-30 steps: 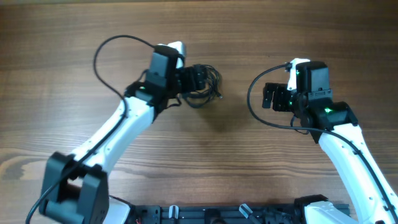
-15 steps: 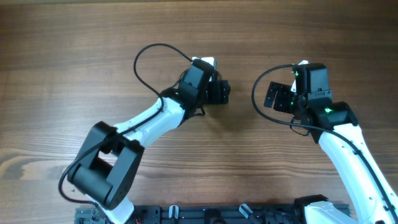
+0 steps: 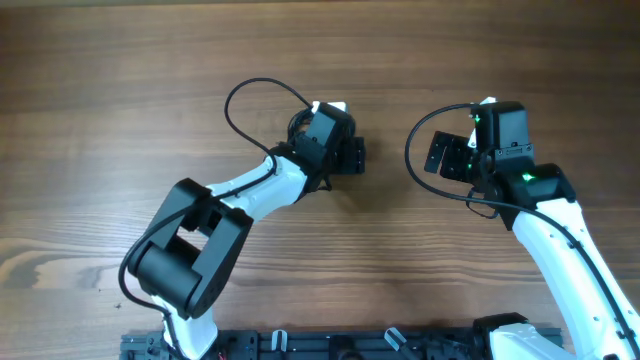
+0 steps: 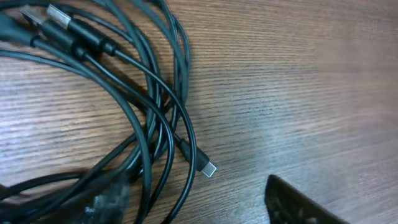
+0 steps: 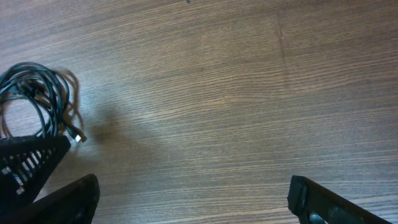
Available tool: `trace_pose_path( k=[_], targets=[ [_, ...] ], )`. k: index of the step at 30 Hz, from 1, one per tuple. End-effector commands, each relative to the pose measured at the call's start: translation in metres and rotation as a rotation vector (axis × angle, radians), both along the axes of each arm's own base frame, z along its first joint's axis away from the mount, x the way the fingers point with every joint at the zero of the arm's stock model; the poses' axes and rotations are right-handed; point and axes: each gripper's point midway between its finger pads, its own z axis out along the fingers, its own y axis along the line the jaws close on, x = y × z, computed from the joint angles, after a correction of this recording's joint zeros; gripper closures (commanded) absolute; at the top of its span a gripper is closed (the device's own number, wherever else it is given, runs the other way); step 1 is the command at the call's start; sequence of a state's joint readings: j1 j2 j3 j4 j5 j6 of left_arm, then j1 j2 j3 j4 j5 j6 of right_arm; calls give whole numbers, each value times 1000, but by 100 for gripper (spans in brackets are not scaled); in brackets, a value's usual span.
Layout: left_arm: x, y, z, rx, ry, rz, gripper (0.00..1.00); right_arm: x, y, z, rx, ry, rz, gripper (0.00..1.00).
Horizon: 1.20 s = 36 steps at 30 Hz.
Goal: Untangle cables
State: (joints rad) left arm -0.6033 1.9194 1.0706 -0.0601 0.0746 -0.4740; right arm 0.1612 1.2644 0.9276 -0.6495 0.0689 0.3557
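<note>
The cables (image 4: pixel 134 93) are thin black wires lying in a tangled coil on the wooden table, with a small silver-tipped plug (image 4: pixel 208 169) sticking out of the loops. My left gripper (image 4: pixel 189 200) is low over the coil with its jaws apart; several strands lie between them, and the left finger (image 4: pixel 99 198) is blurred over the wires. In the overhead view my left gripper (image 3: pixel 350 155) covers most of the coil. My right gripper (image 3: pixel 440 155) hovers open to the right with nothing between its fingers, and its own view shows the cables (image 5: pixel 37 99) at far left.
The left arm's thick black cord (image 3: pixel 250 90) arcs above the table behind the wrist. The right arm's cord (image 3: pixel 415 165) loops beside its gripper. Bare wooden table (image 5: pixel 236 93) lies between the two grippers. The left gripper's dark body (image 5: pixel 28 162) shows in the right wrist view.
My left arm has swung right and come down over the cable coil, which is now mostly covered from above. Its jaws have narrowed somewhat. The right arm has not moved.
</note>
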Motion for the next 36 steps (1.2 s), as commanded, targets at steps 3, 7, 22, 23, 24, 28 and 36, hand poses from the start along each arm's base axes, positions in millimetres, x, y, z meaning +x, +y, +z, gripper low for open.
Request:
trace_pose_path(
  k=[3,7,22,23,24,28,36],
  targets=[
    [-2,0,-18,37,29,7,56,6,-1,5,9,-11,-19,0],
    [-4,-3,-19,41,26,-1,73,6,-1,5,9,-12,-18,0],
    [3,-11,120,-280,-109,-40,96,19,46,24,133,-112,272,0],
    [2,-10,130,-314,-106,-50,96,20,53,27,153,-127,312,0],
    [0,-8,143,-366,-98,-68,96,20,62,32,183,-148,362,0],
    [-8,-2,174,-488,-82,-144,96,25,74,39,233,-188,413,0],
    [-22,6,211,-622,-79,-262,96,38,96,18,342,-147,458,0]
  ],
)
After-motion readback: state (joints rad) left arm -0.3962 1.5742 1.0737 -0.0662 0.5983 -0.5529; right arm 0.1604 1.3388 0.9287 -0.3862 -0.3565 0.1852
